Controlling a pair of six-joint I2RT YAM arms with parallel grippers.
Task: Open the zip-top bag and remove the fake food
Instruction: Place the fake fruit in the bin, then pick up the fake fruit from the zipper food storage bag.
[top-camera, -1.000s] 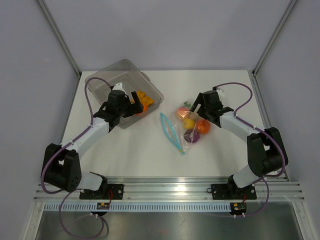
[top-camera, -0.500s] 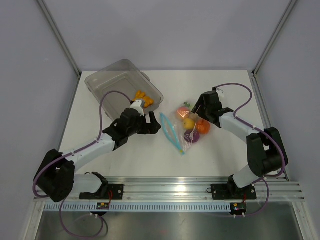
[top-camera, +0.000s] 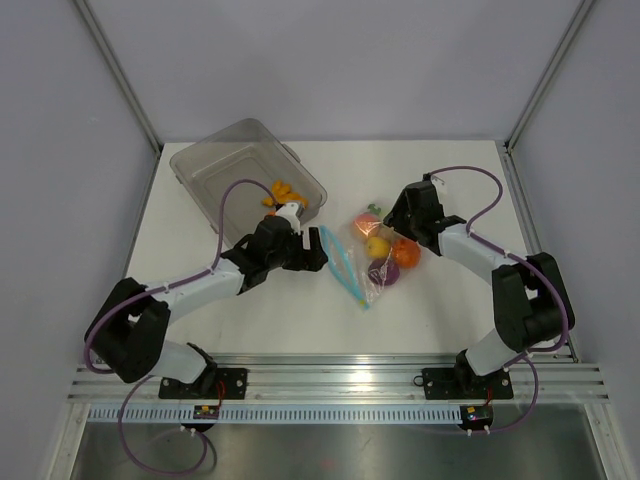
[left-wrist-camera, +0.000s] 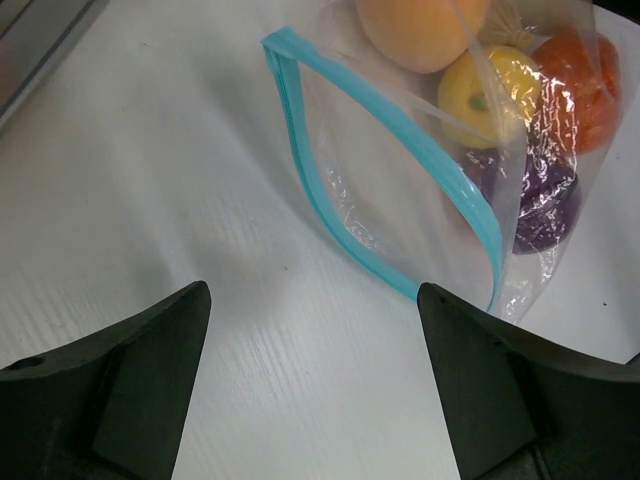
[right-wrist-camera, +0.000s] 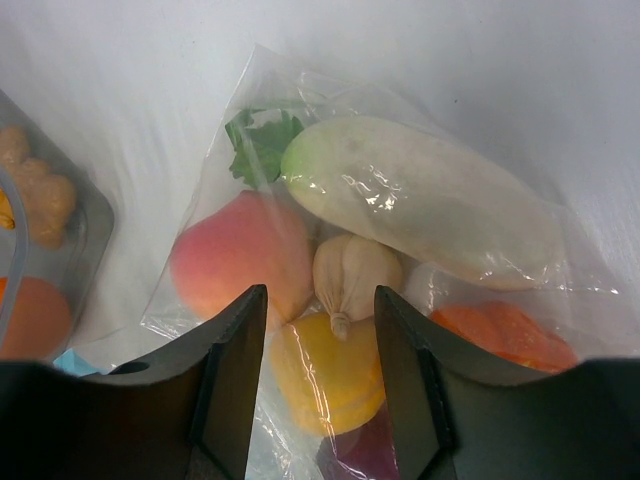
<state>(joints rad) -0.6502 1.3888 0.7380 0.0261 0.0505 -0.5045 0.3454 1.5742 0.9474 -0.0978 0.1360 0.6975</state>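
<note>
On the white table (top-camera: 250, 310), seen from above, the thin clear plastic zip-top bag (top-camera: 375, 255) lies right of centre with the small coloured toy fruits and vegetables, the fake food (top-camera: 385, 255), still inside. The left gripper (top-camera: 318, 258) sits just beside the bag's light-blue edge. The right gripper (top-camera: 393, 222) is at the bag's far end. A rigid clear rectangular tub (top-camera: 215, 175) stands at the far left.

From the left wrist, the left gripper (left-wrist-camera: 312, 295) is spread wide and grasps nothing. The light-blue zip strip (left-wrist-camera: 470, 195) lies ahead, its two halves parted.

From the right wrist, the right gripper (right-wrist-camera: 320, 295) has its fingers partly apart over the bag, astride a pale garlic bulb (right-wrist-camera: 350, 270) and above a yellow fruit (right-wrist-camera: 325, 380). I cannot tell whether they pinch the plastic. A long white radish (right-wrist-camera: 420, 200) and a peach (right-wrist-camera: 235, 260) lie beyond.
</note>
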